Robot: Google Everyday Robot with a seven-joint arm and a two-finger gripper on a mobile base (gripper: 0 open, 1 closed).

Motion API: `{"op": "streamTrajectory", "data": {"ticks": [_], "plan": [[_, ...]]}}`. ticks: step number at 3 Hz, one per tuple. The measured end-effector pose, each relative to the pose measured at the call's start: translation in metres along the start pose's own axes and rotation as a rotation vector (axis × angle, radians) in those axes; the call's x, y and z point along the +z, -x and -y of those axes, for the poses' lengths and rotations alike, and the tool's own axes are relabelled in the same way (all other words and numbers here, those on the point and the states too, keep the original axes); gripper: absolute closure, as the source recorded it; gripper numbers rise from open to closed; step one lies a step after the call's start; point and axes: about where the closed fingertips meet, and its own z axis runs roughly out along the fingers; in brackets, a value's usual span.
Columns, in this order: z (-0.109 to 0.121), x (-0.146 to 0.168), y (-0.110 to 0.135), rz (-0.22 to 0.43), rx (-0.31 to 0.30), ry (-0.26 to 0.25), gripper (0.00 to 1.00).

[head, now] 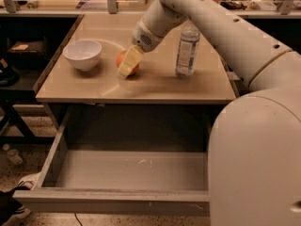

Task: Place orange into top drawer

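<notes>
Tool point(128, 65): low over the worktop point(155, 86), against the orange point(120, 59); spread or pinching, cannot tell.
Around: white bowl point(82, 54) left, water bottle point(187, 51) right.
Top drawer point(113, 201): open below.

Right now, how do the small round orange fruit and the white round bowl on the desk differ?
The orange is smaller and vivid orange; the bowl is wider, white and hollow. The gripper sits against the orange, partly hiding it; the bowl stands clear of it, further left. Both rest on the tan desktop, above the open grey drawer.
</notes>
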Motion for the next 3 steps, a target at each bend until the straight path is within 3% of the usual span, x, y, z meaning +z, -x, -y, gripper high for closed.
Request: {"op": "streamTrajectory", "data": {"ticks": [1, 3], "plan": [[0.0000, 0.0005, -0.0002, 0.000, 0.000, 0.002, 0.00], [-0.0001, 0.0006, -0.0002, 0.000, 0.000, 0.002, 0.41]]}}
